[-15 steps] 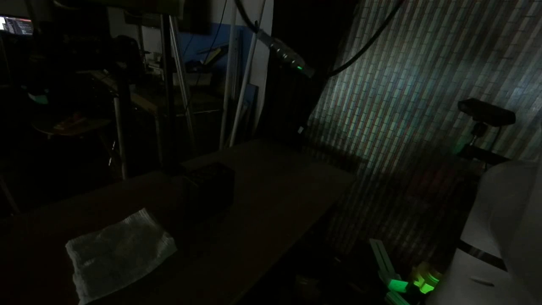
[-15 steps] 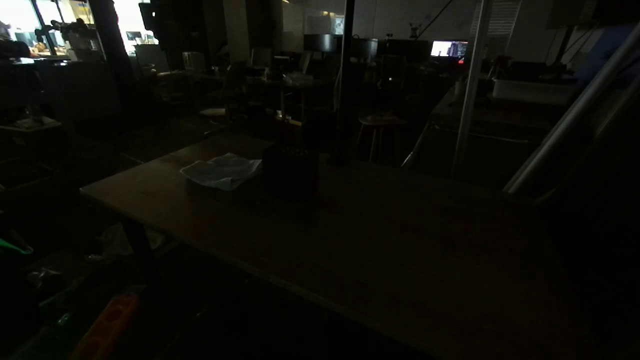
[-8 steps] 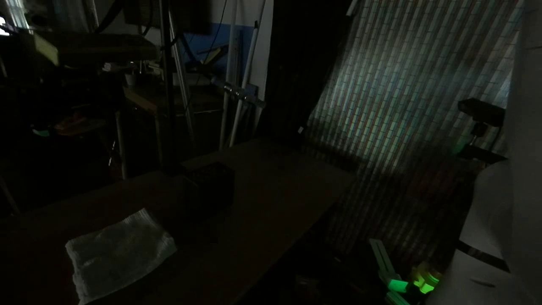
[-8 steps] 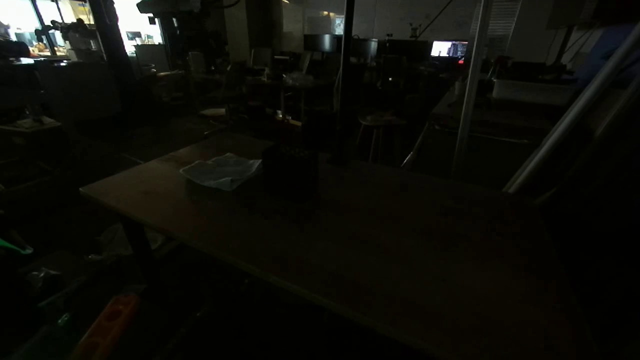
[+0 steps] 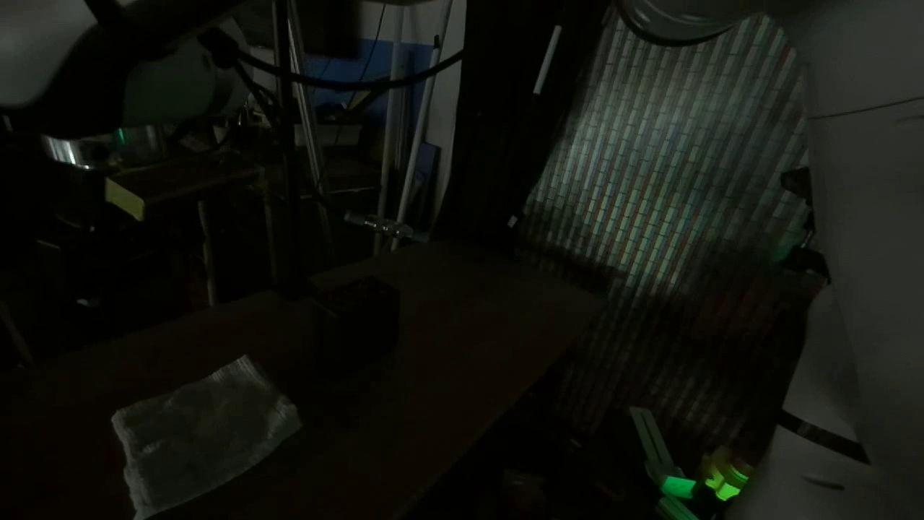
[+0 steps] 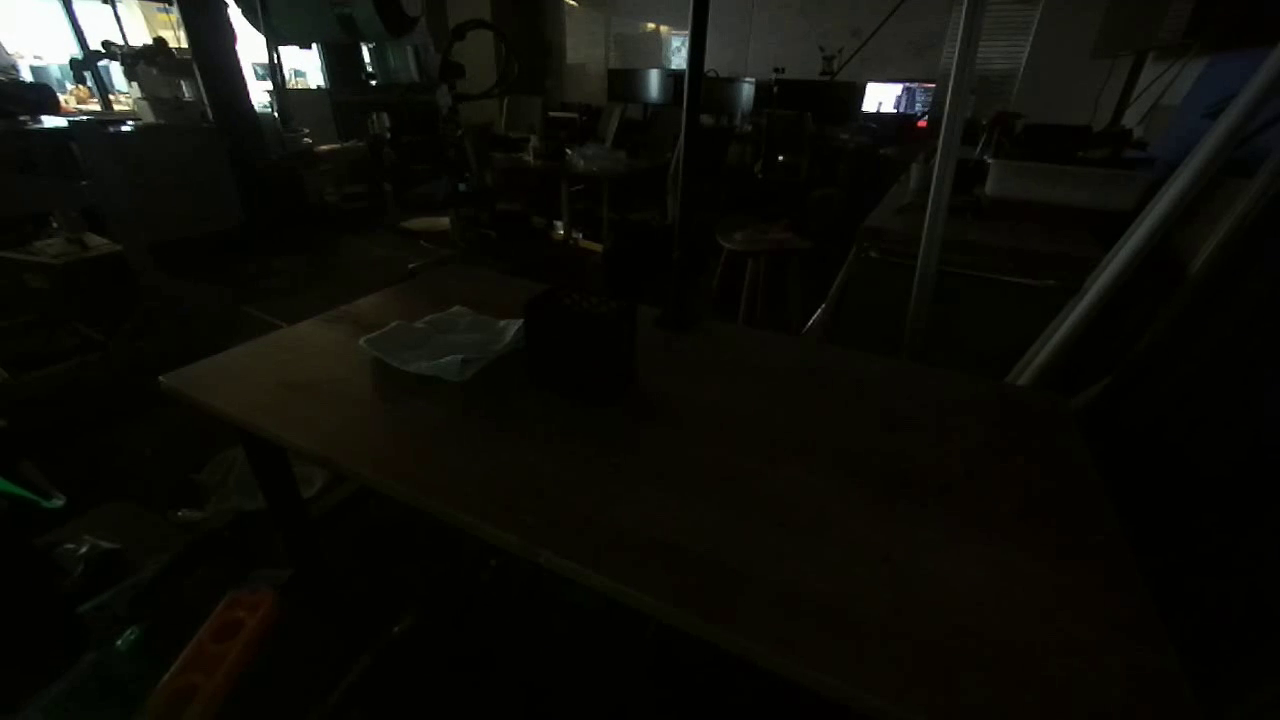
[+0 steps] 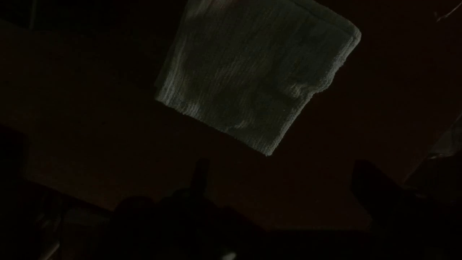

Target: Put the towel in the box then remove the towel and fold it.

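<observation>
Above the dark brown, straight-edged worktop (image 6: 270,378) hangs the black two-fingered claw (image 7: 281,168), its fingers (image 7: 200,177) spread wide apart and with hold of nothing. One corner of the pale grey-white, ribbed cloth towel (image 7: 249,76) points toward the gap between them. The towel lies on the worktop, mostly flat and lightly creased; in an exterior view the towel (image 6: 440,345) is toward the short left edge.

The white, rounded arm (image 5: 844,303) stands tall at the right of an exterior view, and its pale wrist link (image 5: 162,79), with a shiny metal ring (image 5: 72,150) beneath, hangs at the upper left, seen past the line of the far long edge.

Fingers can be made out in the wrist view alone; in both exterior views that end is too dark to read. Both exterior views bring in the black, upright box (image 5: 361,325), close to the far long edge, its inside too dark to tell. In an exterior view bare worktop parts the box from the towel (image 5: 209,433); in an exterior view the towel's right end reaches the outline of the box (image 6: 580,345). Below the left corner, in an exterior view, slants an orange strip (image 6: 215,650) with round holes.
</observation>
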Robot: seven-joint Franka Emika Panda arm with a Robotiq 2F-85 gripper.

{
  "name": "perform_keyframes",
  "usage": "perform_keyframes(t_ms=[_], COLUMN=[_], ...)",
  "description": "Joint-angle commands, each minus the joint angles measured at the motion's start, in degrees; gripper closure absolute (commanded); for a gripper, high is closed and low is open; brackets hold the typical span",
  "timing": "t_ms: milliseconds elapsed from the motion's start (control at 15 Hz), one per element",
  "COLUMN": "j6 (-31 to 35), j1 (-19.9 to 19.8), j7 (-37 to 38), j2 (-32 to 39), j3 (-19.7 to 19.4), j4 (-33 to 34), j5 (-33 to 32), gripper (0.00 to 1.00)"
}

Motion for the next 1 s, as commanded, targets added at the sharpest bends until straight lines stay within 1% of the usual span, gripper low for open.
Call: perform_keyframes(t_ms=[0,400,600,933], j6=[3.55,8.21,11.44,15.84], j1=[0.56,0.2,-0.03,-0.56], j7=[-3.51,-5.36,-5.98,-7.14], j2=[2.17,6.34,9.86,15.75], j3=[-1.29,-1.89,-2.42,-3.49], j4=[-0.45,-3.63,-4.16,-3.07], j5=[1.46,2.33,2.27,2.09], gripper=[0.0,0.0,0.0,0.0])
